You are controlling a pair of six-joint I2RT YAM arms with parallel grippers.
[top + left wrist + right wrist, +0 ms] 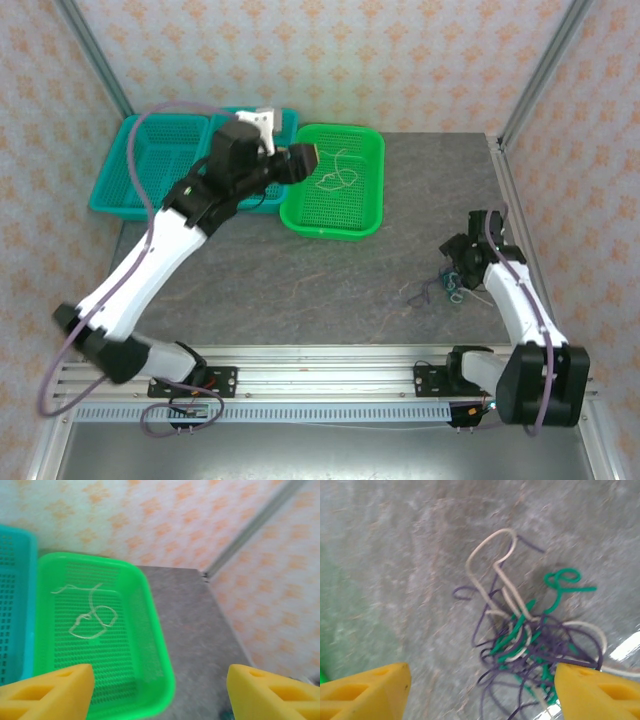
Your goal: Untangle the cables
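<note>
grey stone-look table, patterned walls all round. the right gripper is being held wide open, nothing in it, just above the tangle of purple, green and cream cables lying on the bare table. the left gripper is being held open and empty over the green basket, where one cream cable is lying loose. sorting looks part done. next, one strand is being called for, likely the protruding cream loop, pinched and drawn clear.

Bright even light, soft shadows, wrist views slightly blurred, top view sharp
</note>
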